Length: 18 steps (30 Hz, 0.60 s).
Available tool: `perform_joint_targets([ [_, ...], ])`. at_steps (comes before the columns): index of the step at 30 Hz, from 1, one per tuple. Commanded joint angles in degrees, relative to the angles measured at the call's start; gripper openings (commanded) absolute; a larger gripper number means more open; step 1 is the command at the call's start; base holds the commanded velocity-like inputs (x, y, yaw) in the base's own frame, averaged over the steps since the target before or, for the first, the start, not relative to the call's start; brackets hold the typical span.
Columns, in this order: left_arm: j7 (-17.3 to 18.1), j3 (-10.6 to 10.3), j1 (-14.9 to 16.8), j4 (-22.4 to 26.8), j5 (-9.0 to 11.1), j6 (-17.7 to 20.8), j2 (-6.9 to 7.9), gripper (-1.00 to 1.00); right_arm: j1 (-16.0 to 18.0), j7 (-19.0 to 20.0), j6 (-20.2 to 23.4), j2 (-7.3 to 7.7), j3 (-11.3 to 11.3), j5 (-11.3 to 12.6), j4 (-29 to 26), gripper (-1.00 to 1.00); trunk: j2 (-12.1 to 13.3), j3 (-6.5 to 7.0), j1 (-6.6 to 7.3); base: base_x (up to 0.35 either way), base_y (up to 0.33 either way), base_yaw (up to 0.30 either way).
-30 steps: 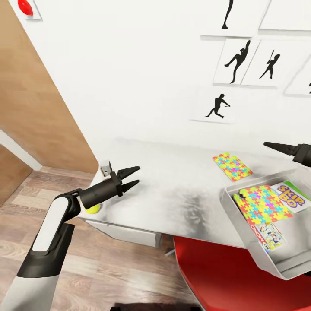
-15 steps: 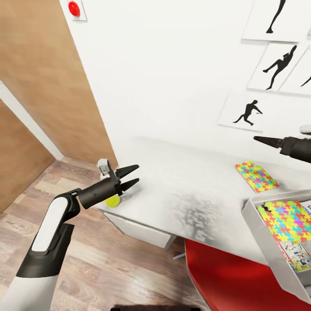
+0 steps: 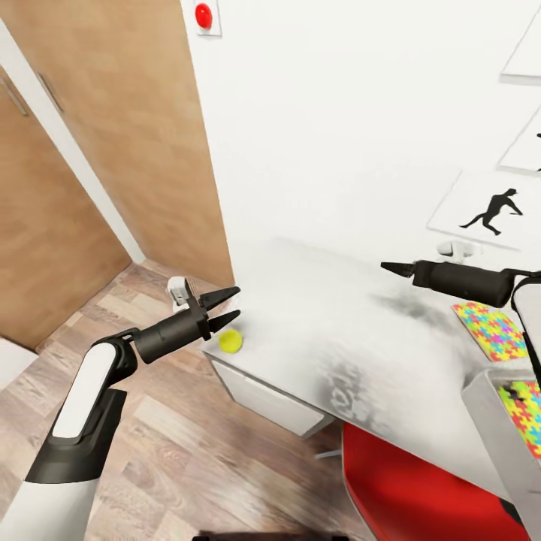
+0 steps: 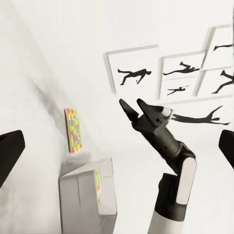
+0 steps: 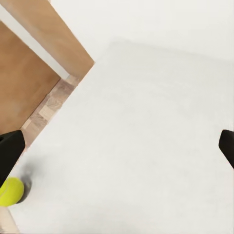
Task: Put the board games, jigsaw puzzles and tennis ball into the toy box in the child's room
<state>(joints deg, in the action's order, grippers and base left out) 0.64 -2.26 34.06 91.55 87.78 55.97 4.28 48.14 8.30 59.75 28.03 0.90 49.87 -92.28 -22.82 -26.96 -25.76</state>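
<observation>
Near the table's (image 3: 315, 315) corner, tennis ball (image 3: 231, 340) loose just beside the empty, parted left claw (image 3: 223, 309), right claw (image 3: 391, 267) parted too, one puzzle (image 3: 496, 329) left out, another already in the toy box (image 3: 488, 409).

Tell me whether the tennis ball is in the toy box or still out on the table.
Out. The tennis ball sits on the table near its corner, far from the toy box.

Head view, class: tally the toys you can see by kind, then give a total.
Small yellow-green tennis ball: 1
Flat multicoloured jigsaw puzzle sheets: 2, one on the pale grey table, one in the pale grey toy box
Total: 3
</observation>
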Motion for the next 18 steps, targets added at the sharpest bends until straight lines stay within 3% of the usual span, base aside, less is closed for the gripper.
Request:
perform_joint_targets([
  [1, 0.07, -0.04, 0.05, -0.02, -0.03, 0.1, 0.04, 1.0, 0.07, -1.63, 0.25, -1.08, -0.88, -0.57, -0.02, 1.0, -0.1, -0.08, -0.03, 0.0, 0.0, 0.293],
  [9, 0.07, 0.0, 0.04, -0.05, -0.05, 0.1, 0.1, 1.0, 0.13, -9.31, 0.25, -6.2, -3.79, -0.62, 0.06, 1.0, -0.1, -0.04, -0.03, 0.0, 0.0, 0.291],
  [18, -0.19, -0.03, 0.04, -0.18, -0.07, 0.03, 0.03, 1.0, 0.11, -11.55, 0.25, -7.63, -4.47, -0.76, 0.12, 1.0, -0.1, 0.3, -0.03, 0.0, 0.0, 0.244],
])
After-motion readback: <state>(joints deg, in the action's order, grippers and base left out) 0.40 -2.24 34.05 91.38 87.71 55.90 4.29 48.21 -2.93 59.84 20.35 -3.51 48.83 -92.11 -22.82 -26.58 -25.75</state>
